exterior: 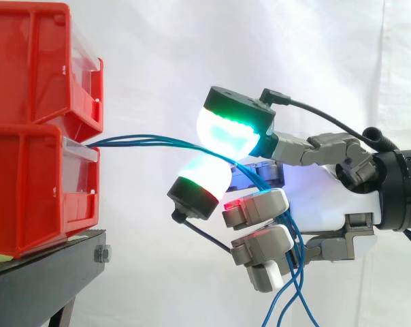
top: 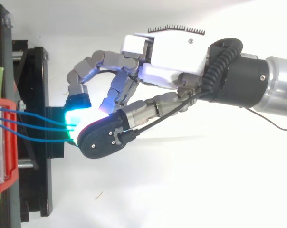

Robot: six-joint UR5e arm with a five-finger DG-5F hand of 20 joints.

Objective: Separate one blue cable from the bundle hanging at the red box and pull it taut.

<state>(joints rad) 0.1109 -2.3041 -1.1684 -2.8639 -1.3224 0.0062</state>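
Standing just beyond the hand's fingertips, two red bins (exterior: 28,184) are stacked on a black stand (exterior: 49,269) that sits lower than the hand. The hand (exterior: 328,197) points toward them, its green-glowing pads (exterior: 226,126) pressed together on the blue cables (top: 34,126). Three strands run from the lower bin's front to that pinch, then drop loosely past the curled lower fingers, beneath the palm.

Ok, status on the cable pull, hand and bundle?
Hand curled round the blue cables. Three strands together from the red bins, none split off, bowed not taut. Nothing blocking.
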